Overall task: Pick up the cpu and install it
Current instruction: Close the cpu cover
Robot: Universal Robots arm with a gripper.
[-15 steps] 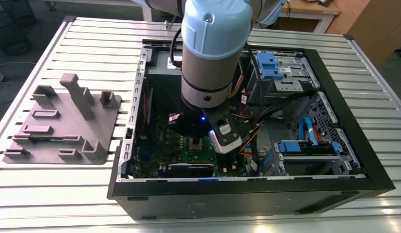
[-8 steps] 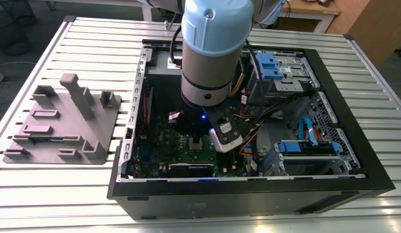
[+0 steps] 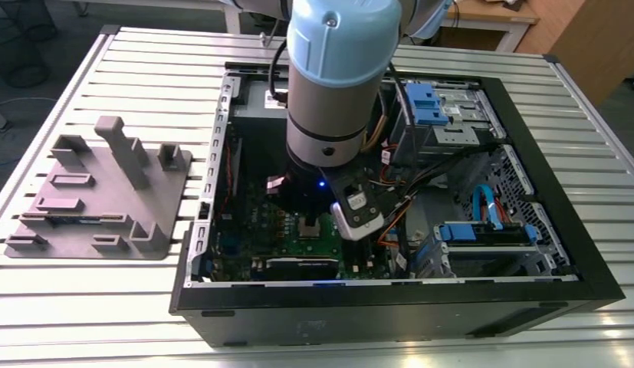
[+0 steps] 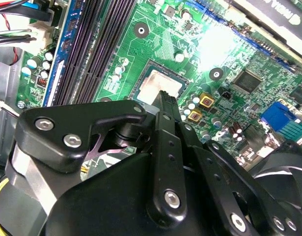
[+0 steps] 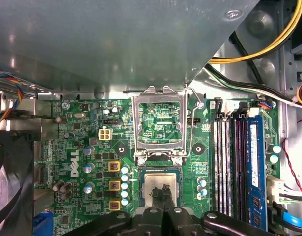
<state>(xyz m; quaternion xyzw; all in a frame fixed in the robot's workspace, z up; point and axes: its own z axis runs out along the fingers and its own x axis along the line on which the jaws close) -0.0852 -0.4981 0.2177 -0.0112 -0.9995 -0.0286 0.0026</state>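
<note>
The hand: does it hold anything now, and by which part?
Nothing, it seems: the hand is shut over the middle of the cpu, which lies flat in its socket.

Pincer (image 5: 163,192) covers part of cpu (image 5: 151,181) top.

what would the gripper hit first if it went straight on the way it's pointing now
Most likely the cpu, lying flat in the socket on the motherboard. In the first wrist view the gripper points at it, with nothing visible between them. The gap is hard to judge.
</note>
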